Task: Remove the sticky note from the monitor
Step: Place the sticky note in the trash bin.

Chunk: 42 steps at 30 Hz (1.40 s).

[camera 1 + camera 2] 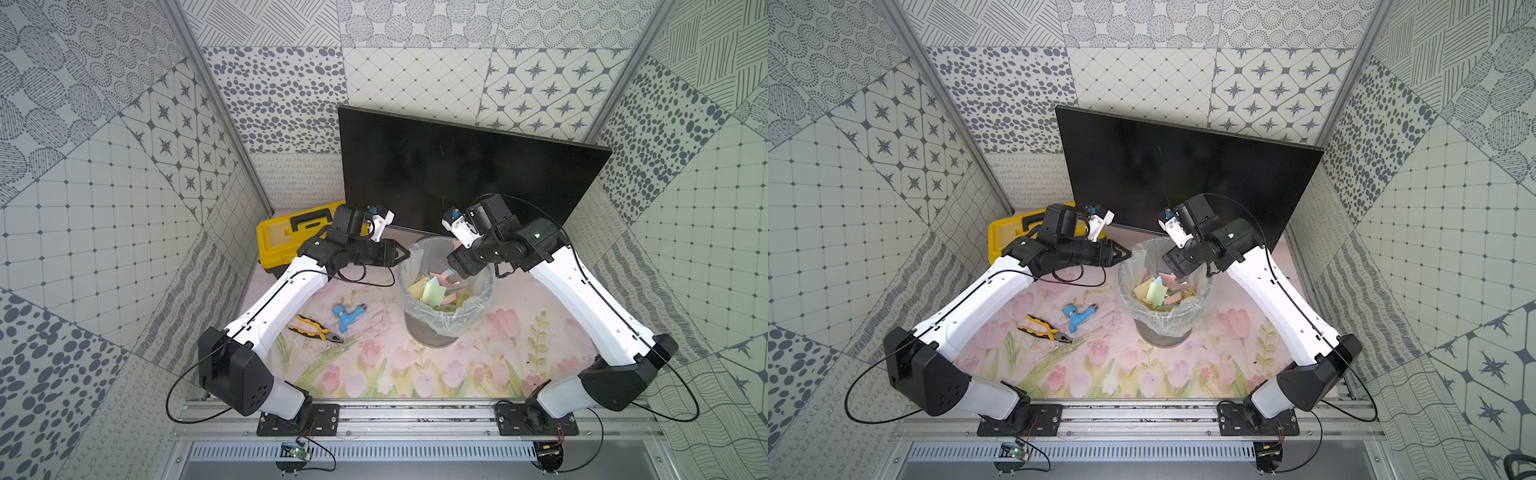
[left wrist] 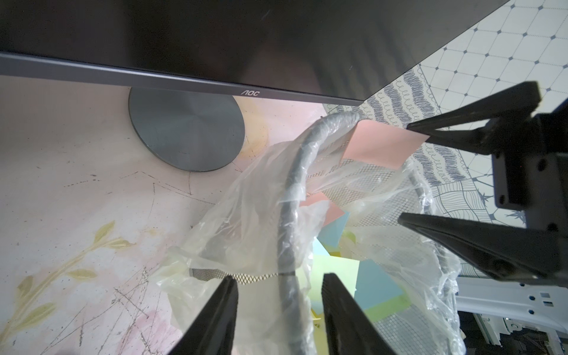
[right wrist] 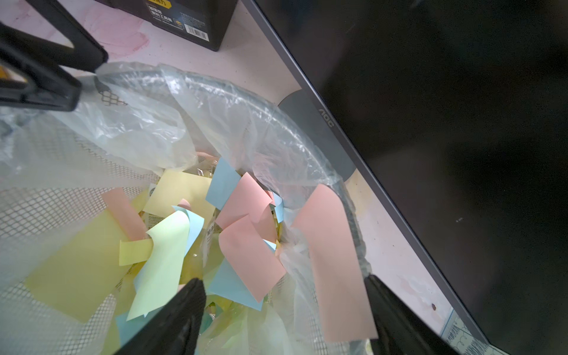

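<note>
Now sticky note (image 2: 381, 144) at bin (image 2: 289, 215) rim

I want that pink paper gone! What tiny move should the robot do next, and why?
Probably a small shake of the right gripper over the bin: its jaws are open, but the pink note clings to one finger.

The floral tabletop (image 1: 415, 374) carries monitor (image 1: 457, 166), yellow toolbox (image 1: 278, 241), pliers (image 1: 316, 329), blue fitting (image 1: 345, 318), mesh bin (image 1: 430, 334).

We see a glossy black monitor (image 1: 457, 166), yellow toolbox (image 1: 282, 241), desk (image 1: 415, 374) printed with pink tulips, pink, yellow, green and blue notes (image 3: 172, 196) in a clear-lined bin (image 1: 428, 332), grey-patterned walls (image 1: 124, 166)
</note>
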Tool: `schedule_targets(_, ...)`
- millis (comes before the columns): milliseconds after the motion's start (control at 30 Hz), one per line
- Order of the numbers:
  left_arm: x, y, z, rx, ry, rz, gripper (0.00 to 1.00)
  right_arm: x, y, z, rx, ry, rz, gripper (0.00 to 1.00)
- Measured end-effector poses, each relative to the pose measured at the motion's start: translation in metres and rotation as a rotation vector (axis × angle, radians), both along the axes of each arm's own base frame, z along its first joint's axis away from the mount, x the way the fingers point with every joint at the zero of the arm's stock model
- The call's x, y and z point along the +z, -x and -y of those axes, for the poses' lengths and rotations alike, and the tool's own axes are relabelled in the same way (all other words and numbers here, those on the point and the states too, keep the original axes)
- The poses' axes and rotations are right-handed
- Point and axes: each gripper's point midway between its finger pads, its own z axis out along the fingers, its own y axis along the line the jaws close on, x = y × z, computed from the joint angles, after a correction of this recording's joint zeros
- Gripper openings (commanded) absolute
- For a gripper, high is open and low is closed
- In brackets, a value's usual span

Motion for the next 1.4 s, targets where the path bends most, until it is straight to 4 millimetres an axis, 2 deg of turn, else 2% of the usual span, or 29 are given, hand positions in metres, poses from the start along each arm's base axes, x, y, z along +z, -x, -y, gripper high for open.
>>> schedule_targets(167,-0.001,0.0,0.0,0.0,-0.001,-0.003,0.5,0.0,0.018,-0.026,0.099,-0.114,-0.08,0.75)
schedule_targets(400,-0.002,-0.001,0.0,-0.001,-0.003,-0.002,0.49,-0.002,0.043,-0.049,0.187,-0.238,-0.201,0.6)
schedule_targets(533,-0.002,-0.001,0.0,-0.003,-0.005,0.0,0.49,-0.001,0.055,-0.059,0.217,-0.302,-0.264,0.46)
schedule_targets(800,-0.003,-0.001,0.001,-0.004,-0.007,-0.001,0.5,0.006,0.063,-0.071,0.246,-0.378,-0.307,0.47)
schedule_targets(1000,-0.004,-0.001,0.0,-0.005,-0.011,0.002,0.52,0.025,0.045,-0.062,0.192,-0.346,-0.188,0.51)
schedule_targets(1200,-0.004,-0.001,0.0,-0.006,-0.013,0.006,0.52,0.046,0.021,-0.024,0.022,-0.241,0.004,0.54)
schedule_targets(1333,-0.004,-0.002,0.0,-0.006,-0.015,0.009,0.52,0.047,0.009,-0.006,-0.094,-0.153,0.086,0.66)
schedule_targets(1400,-0.004,-0.002,-0.001,-0.006,-0.017,0.011,0.52,0.044,0.006,-0.006,-0.12,-0.1,0.117,0.68)
